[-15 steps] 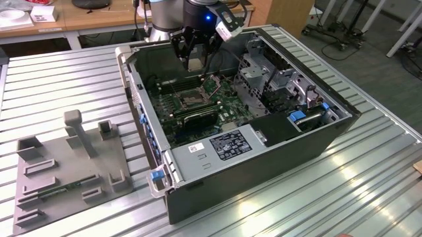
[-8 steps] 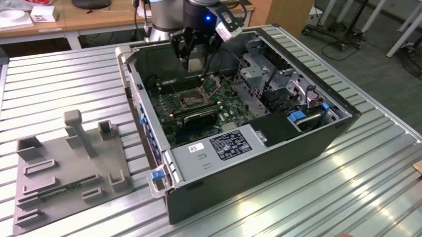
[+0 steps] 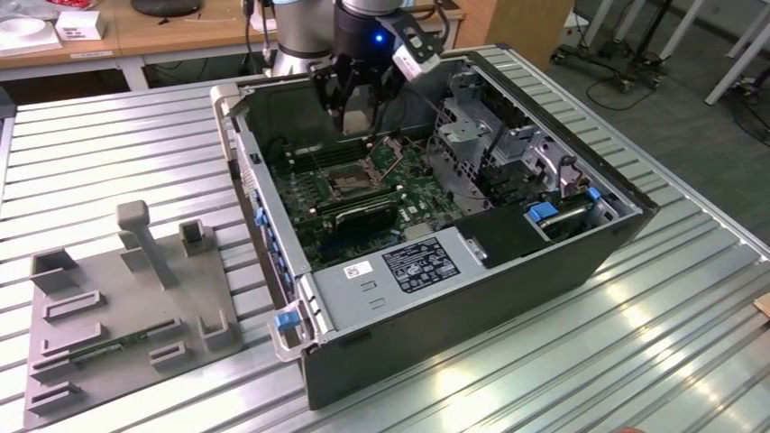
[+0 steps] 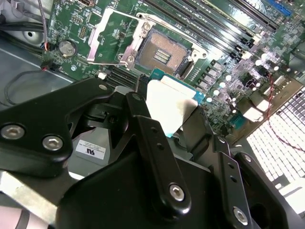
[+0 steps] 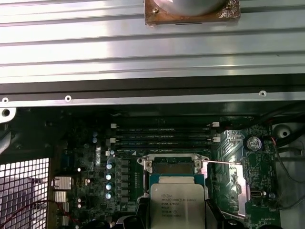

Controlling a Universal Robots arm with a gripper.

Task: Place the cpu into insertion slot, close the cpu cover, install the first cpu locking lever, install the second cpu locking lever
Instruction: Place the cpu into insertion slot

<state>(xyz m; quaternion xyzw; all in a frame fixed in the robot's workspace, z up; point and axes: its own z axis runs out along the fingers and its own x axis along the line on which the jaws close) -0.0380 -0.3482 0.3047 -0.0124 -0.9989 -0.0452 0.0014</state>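
The cpu (image 5: 177, 205) is clamped betw. gripper (image 4: 167, 114) fingers, held near insertion slot (image 4: 162, 53); cpu cover (image 4: 102, 38) is swung open.

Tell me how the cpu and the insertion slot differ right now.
The cpu has a dull silver top; the insertion slot is a dark recess. The cpu is held in the jaws, unseated; the insertion slot sits empty in the green board. Both are square and close in size.
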